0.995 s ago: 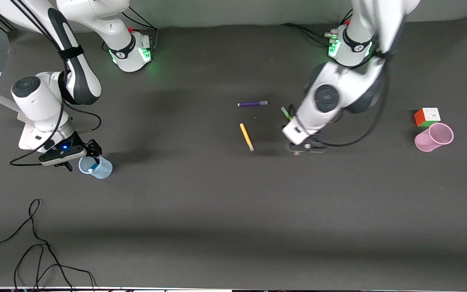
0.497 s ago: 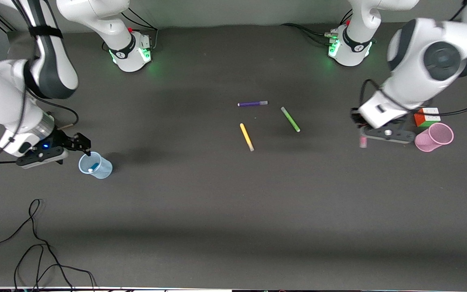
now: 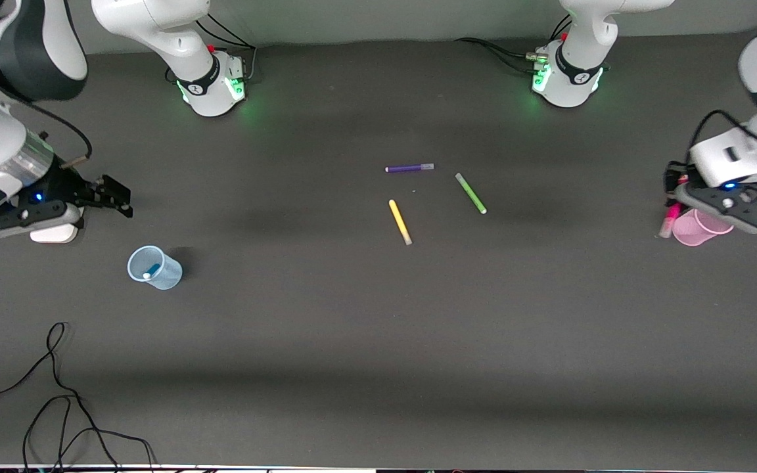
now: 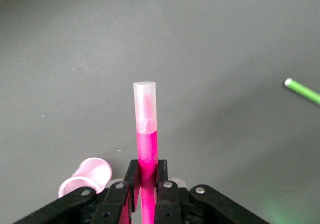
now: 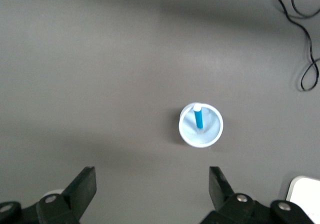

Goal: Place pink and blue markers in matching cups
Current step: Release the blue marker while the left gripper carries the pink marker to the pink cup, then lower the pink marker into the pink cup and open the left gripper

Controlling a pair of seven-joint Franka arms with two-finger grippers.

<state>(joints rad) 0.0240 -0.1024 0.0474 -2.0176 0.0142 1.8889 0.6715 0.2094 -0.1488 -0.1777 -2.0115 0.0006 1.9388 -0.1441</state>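
Observation:
The blue marker [image 3: 152, 269] stands in the pale blue cup [image 3: 154, 268] near the right arm's end of the table; both also show in the right wrist view, marker [image 5: 199, 117] in cup [image 5: 201, 125]. My right gripper [image 3: 119, 197] is open and empty, up in the air beside the blue cup. My left gripper [image 3: 674, 197] is shut on the pink marker [image 3: 669, 222], also in the left wrist view [image 4: 146, 129], cap end down, beside the light pink cup [image 3: 697, 230]. The pink cup also shows in the left wrist view [image 4: 86, 175].
A purple marker [image 3: 409, 168], a green marker [image 3: 470, 193] and a yellow marker [image 3: 399, 222] lie mid-table. A black cable [image 3: 56, 394] loops near the front edge at the right arm's end. The puzzle cube is hidden by the left arm.
My left gripper has carried the pink marker from mid-table to beside the pink cup. My right gripper has risen and drawn away from the blue cup, leaving the blue marker in it.

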